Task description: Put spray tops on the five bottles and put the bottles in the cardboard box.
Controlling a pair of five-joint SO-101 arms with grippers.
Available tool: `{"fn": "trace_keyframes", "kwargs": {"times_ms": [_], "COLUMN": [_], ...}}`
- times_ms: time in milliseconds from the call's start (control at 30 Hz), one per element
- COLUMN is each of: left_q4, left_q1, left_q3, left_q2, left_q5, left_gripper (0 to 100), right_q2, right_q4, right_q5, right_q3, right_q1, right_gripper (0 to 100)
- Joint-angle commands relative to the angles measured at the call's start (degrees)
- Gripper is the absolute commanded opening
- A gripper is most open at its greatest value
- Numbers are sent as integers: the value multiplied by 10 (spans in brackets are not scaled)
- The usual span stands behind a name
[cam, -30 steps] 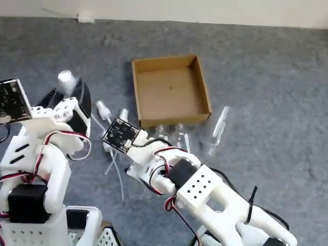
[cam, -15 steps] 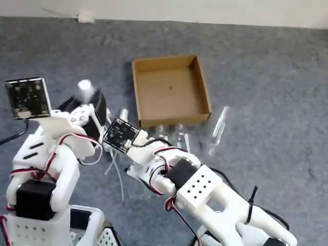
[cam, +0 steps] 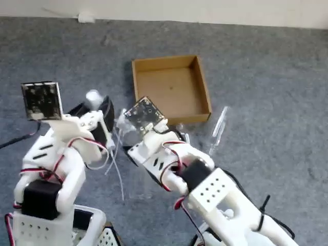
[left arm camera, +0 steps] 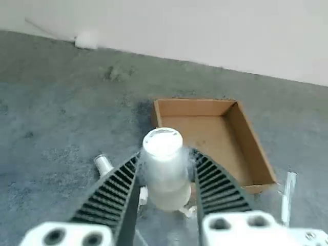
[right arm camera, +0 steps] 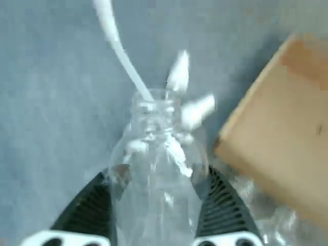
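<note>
Both arms have closed in on each other over the last second: the left arm has swung its load from the desk's left side toward the box, and the right arm has lifted and turned out of the cluster of bottles to meet it.

The left claw (left arm camera: 165,158) is pinched on a white spray top (left arm camera: 163,177), ribbed black fingers (left arm camera: 115,187) pressed against either side of it, cap end up. In the high view that claw (cam: 100,106) hangs above the desk (cam: 266,61) just left of the box's near left corner.

The right claw (right arm camera: 157,175) is clamped round a clear bottle (right arm camera: 154,154), fingers tight on its shoulders, open neck pointing away from the wrist. A thin white tube (right arm camera: 119,48) runs to the rim of that neck; whether its tip is inside cannot be told. In the high view the bottle (cam: 123,119) sits just beside the left claw.

Two loose spray tops (right arm camera: 179,72) lie on the desk just past the bottle's neck, and another (left arm camera: 102,164) lies under the left claw. The cardboard box (cam: 171,61) rests open near the middle of the desk, toward the far edge. More clear bottles (cam: 180,128) lie against its near wall, and one bottle (cam: 219,127) lies off its near right corner.
</note>
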Motion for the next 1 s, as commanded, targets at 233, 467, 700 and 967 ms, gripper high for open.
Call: {"fn": "trace_keyframes", "kwargs": {"times_ms": [233, 467, 700, 967], "left_q4": [4, 4, 1, 0], "left_q1": [33, 65, 78, 127], "left_q3": [1, 7, 39, 62], "left_q2": [2, 2, 2, 3], "left_q5": [-4, -5, -17, -39], "left_gripper": [3, 3, 3, 3], "right_q2": [-75, -122, -152, -155], "right_q4": [-35, -181, -225, -225], "right_q5": [-12, -12, -13, -13], "right_q3": [44, 108, 145, 145], "right_q1": [-27, -26, -3, 8], "right_gripper": [4, 4, 4, 4]}}
